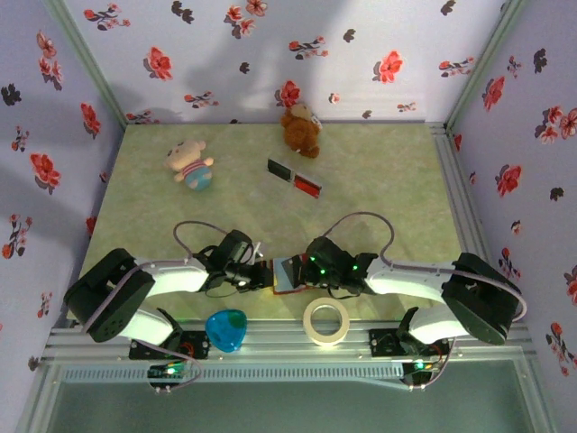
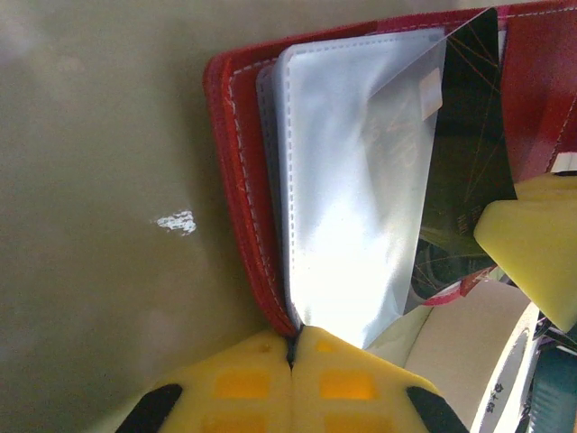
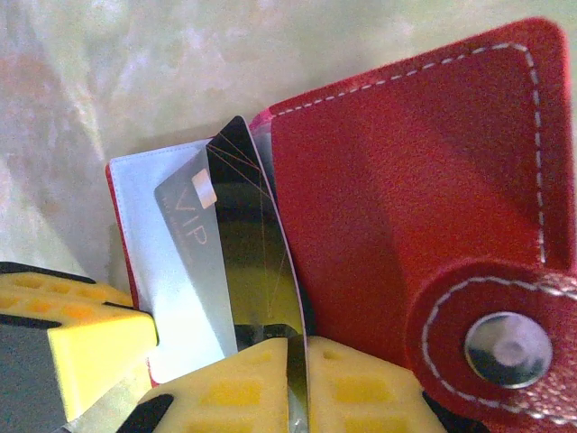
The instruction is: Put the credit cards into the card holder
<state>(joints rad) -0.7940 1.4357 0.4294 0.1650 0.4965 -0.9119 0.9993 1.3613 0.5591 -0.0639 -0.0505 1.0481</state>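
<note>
1. the dark credit card (image 3: 243,262) lay slanted across the open card holder (image 3: 406,180) at the near middle of the table (image 1: 388,189), one corner seemingly under a clear sleeve (image 2: 352,180).
2. the right gripper (image 3: 297,370) pinched the card's lower end; we judged it needed to square the card with the pocket mouth, then slide slowly.
3. the left gripper (image 2: 293,356), pressed shut on the holder's edge, needed to hold firm.
4. two more cards (image 1: 295,178) waited farther back.

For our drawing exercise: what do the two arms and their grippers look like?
The left arm and right arm have white tubular links, black joints and grey looping cables. Green lights glow on the right wrist. The left gripper and right gripper have blocky yellow fingers, black-trimmed.
</note>
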